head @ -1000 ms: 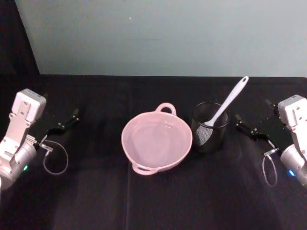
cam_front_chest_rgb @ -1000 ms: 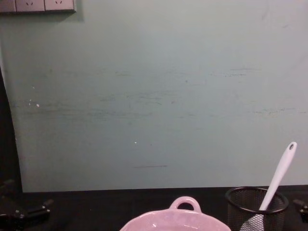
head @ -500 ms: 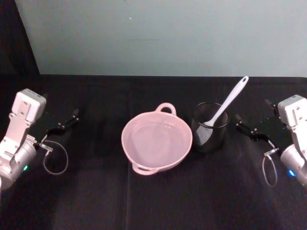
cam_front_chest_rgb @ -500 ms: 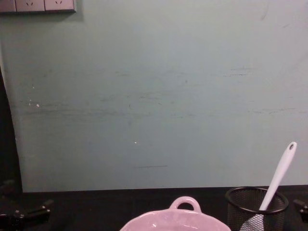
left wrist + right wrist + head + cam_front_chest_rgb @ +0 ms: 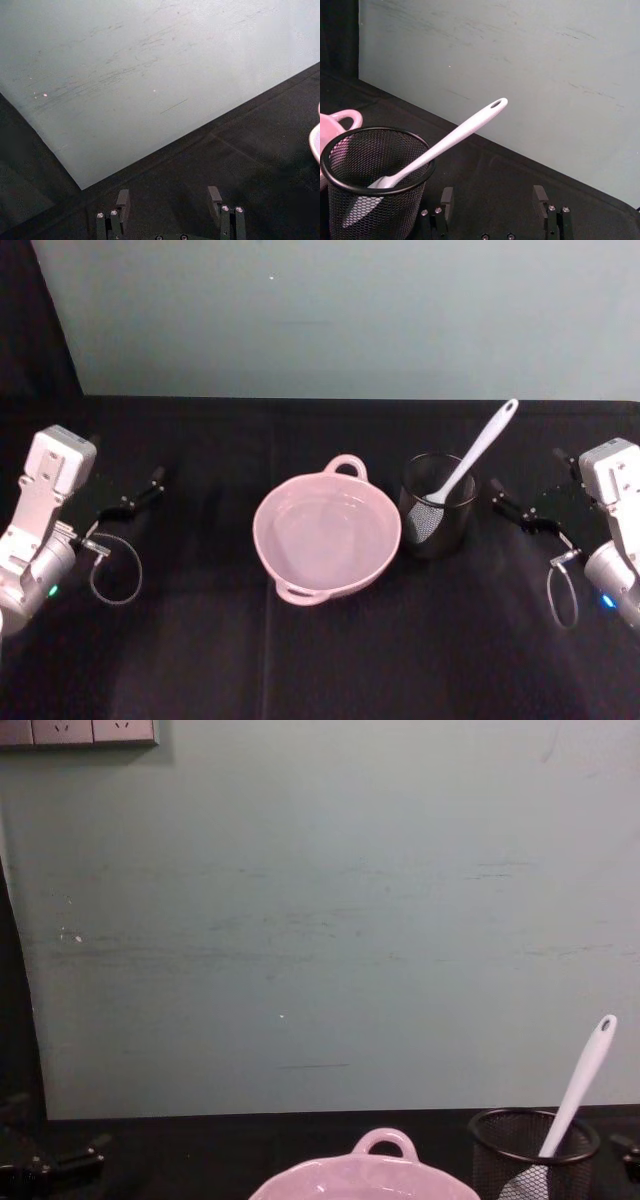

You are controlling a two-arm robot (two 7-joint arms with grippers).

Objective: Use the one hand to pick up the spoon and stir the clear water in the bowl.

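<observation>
Next to nothing has changed over the last second, so the task stands at its very start. Both arms are low at the near edges of the black counter, where they were a moment ago. The left hand has its fingers spread wide with nothing between them. The right hand is just as open and just as empty, and it faces the cup from the robot's right. If it has crept at all, the shift is too slight to be sure of against the dark cloth.

At mid-counter the pink bowl has not moved. The clear water shows only as faint glints and looks calm. Just beside the bowl, on the robot's right, stands a black mesh cup. The spoon rests with its head down in the cup and its handle leaning up and out toward the pale wall.

The spoon is not yet picked up. The right hand is the nearer one and looks best placed to reach for the handle.
</observation>
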